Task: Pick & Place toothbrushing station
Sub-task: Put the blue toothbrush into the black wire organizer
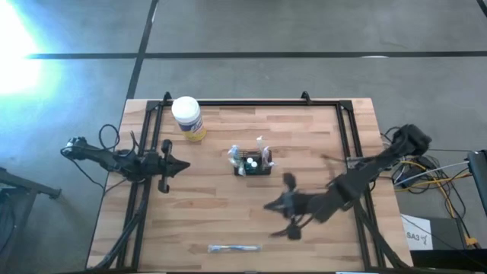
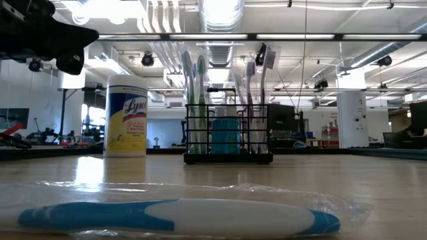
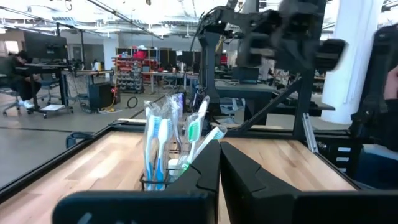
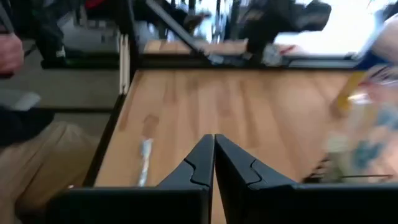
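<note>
**Big open workshop, lights blazing**

Grey concrete floor (image 1: 251, 30) all around, dark seam lines crossing it, and a hard glare (image 1: 15, 46) at one corner. Across the room, long ceiling light strips (image 2: 220, 13) and exposed ducts (image 2: 160, 27), a white column (image 2: 350, 117), desks with monitors (image 3: 43, 46), red shelving (image 3: 134, 62). A person (image 3: 12, 74) sits working far off.

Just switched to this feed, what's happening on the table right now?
Nothing is held. The black wire caddy of toothbrushes stands mid-table, beside the wipes jar. The left gripper hangs shut at the table's left side, pointing at the caddy; the right gripper, also shut, hangs nearer the front. A wrapped toothbrush lies at the front edge.
</note>
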You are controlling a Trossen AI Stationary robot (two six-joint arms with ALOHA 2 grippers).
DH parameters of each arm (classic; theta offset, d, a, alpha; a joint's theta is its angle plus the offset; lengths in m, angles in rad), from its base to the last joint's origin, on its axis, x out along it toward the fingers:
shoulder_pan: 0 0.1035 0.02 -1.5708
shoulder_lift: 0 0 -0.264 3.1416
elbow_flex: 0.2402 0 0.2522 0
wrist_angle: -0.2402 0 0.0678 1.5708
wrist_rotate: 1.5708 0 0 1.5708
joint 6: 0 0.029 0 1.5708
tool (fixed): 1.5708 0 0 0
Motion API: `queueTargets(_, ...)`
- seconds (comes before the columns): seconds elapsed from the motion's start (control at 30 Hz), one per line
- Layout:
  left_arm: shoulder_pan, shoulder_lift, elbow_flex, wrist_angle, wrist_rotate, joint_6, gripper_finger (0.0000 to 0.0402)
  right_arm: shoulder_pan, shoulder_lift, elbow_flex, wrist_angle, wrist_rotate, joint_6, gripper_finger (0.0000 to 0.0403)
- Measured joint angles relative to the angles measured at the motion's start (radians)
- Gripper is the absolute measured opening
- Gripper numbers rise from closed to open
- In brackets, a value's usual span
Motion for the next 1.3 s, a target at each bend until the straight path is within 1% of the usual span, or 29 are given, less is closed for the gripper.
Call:
queueTargets(0.1,0.0,-0.001,0.0,0.0,0.0,0.0,0.0015,0.008,0.144,0.137,-0.089,-0.046,0.055,0.0013)
queueTargets(0.17,0.0,-0.001,0.0,0.0,0.0,-0.001,0.0011,0.008,0.241,0.229,-0.144,-0.057,0.093,0.0024)
queueTargets(0.27,0.0,-0.002,0.0,0.0,0.001,-0.005,0.0006,0.006,0.373,0.371,-0.196,-0.116,0.13,0.0054)
queueTargets(0.37,0.0,-0.007,0.002,0.0,0.001,-0.008,0.0006,0.0,0.497,0.526,-0.261,-0.187,0.156,0.0092)
queueTargets(0.5,0.0,-0.007,0.007,-0.003,0.001,-0.022,0.0015,-0.009,0.647,0.739,-0.452,-0.202,0.202,0.0141)
queueTargets(0.63,0.0,-0.007,0.008,-0.003,0.002,-0.037,0.0019,-0.016,0.788,0.943,-0.687,-0.213,0.241,0.0178)
queueTargets(0.73,0.0,-0.007,0.008,-0.003,0.002,-0.052,0.0017,-0.018,0.883,1.062,-0.777,-0.226,0.243,0.0196)
queueTargets(0.8,0.0,-0.007,0.008,-0.004,0.002,-0.053,0.0013,-0.021,0.936,1.128,-0.798,-0.257,0.243,0.0203)
queueTargets(0.93,0.0,-0.007,0.008,-0.004,0.002,-0.052,0.0006,-0.033,1.012,1.198,-0.811,-0.344,0.217,0.0207)
queueTargets(1.13,0.0,-0.008,0.007,0.022,0.002,-0.067,0.0012,-0.06,1.08,1.199,-0.851,-0.402,0.209,0.0198)
queueTargets(1.3,0.0,-0.01,0.007,0.02,0.003,-0.098,0.0021,-0.067,1.119,1.197,-0.837,-0.416,0.167,0.0189)
